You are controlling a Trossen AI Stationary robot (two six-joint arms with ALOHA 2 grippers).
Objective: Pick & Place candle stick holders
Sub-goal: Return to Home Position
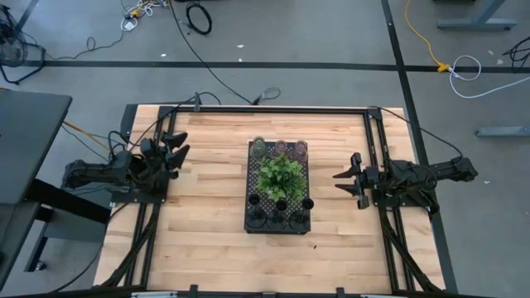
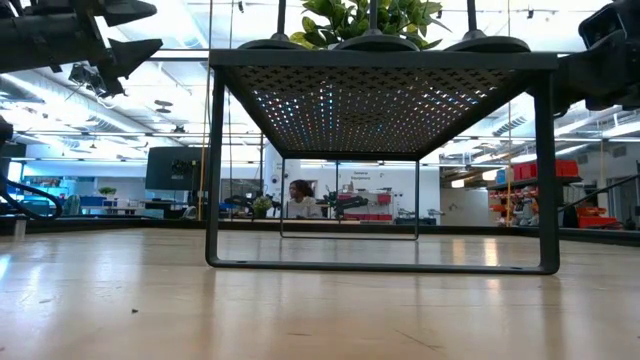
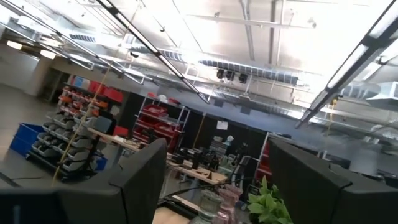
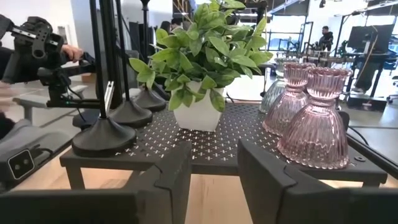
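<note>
From above, the plank-wood table [image 1: 207,248] carries a black perforated metal shelf [image 1: 251,178] at its middle. One green glass holder [image 1: 259,146] and two pink glass holders [image 1: 280,147] stand along the shelf's far edge, three black holders [image 1: 281,204] along its near edge, and a leafy plant [image 1: 280,174] between. The left gripper [image 1: 184,144] hangs near the table's left edge and the right gripper [image 1: 338,181] near its right edge, both with fingers apart and empty. The right wrist view shows ribbed pink glass, round black bases and thin stems.
</note>
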